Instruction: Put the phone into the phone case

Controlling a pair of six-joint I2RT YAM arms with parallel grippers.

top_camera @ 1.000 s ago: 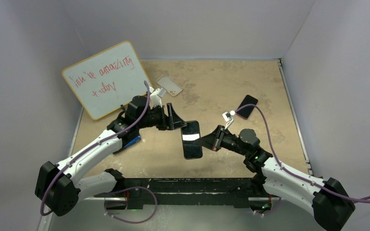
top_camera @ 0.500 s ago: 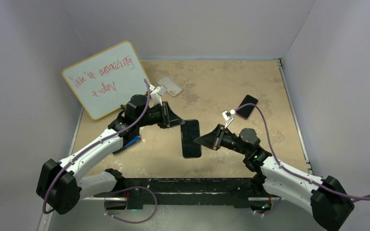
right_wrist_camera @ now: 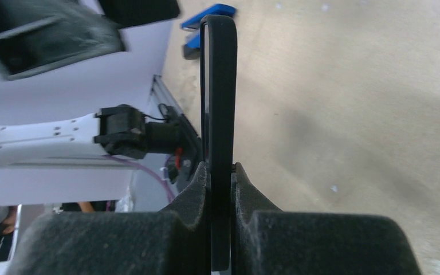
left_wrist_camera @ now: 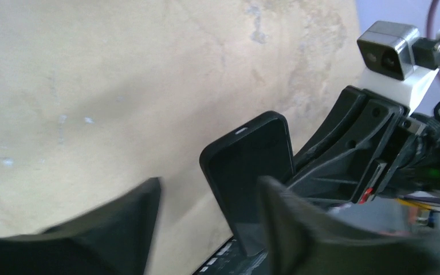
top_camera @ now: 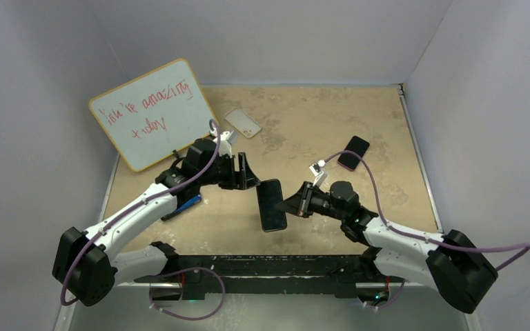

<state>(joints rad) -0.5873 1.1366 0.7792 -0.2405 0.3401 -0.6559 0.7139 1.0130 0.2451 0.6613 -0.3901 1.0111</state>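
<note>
The right gripper [right_wrist_camera: 220,167] is clamped tight on one edge of a black phone [top_camera: 272,205]. The phone juts straight ahead of the gripper's fingers, edge-on to the wrist camera and clear of the worktop [top_camera: 303,131]. Its face has a raised rim, and I cannot tell whether it is a bare phone or a case. The left gripper [left_wrist_camera: 209,183] faces it from the other side, jaws apart and gripping nothing. The phone's end sits just beyond its fingertips, but contact is unclear. A clear case [top_camera: 242,123] lies well beyond the left gripper, and a second phone [top_camera: 354,152] lies beyond the right gripper.
</note>
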